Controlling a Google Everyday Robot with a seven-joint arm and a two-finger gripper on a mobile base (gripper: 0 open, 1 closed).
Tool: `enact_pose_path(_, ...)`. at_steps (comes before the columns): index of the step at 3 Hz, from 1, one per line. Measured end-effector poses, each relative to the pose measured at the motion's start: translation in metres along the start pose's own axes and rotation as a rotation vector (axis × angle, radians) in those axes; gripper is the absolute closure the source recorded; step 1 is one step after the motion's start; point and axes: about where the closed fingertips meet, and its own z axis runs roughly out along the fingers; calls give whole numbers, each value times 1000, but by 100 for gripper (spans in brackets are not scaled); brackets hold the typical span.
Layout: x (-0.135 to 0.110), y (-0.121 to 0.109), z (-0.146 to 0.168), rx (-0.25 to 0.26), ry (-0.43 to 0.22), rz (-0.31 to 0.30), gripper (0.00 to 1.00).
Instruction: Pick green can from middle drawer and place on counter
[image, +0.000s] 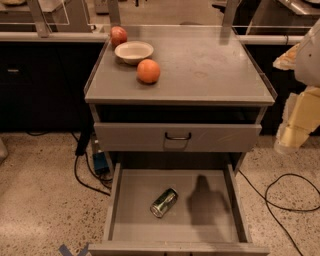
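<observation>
The green can (164, 202) lies on its side on the floor of the open middle drawer (135, 220), left of centre, its silver end facing the front left. The counter (210, 65) is the grey cabinet top above. My gripper (294, 131) shows as a pale cream shape at the right edge of the view, beside the cabinet's right side, level with the closed upper drawer and well apart from the can. A dark shadow shaped like it falls on the drawer floor to the right of the can.
On the counter's left part stand an orange (148, 71), a white bowl (133, 51) and a red apple (118, 35). The closed upper drawer front has a small black handle (177, 136). Black cables (287, 195) lie on the speckled floor on both sides.
</observation>
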Motion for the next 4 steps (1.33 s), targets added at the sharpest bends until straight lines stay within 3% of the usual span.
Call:
enact_pose_path(1, -1, 0, 7, 1, -8, 0, 0)
enact_pose_path(2, -3, 4, 33, -9, -11, -15, 0)
enact_pose_path(4, -17, 30, 117, -65, -61, -79, 0)
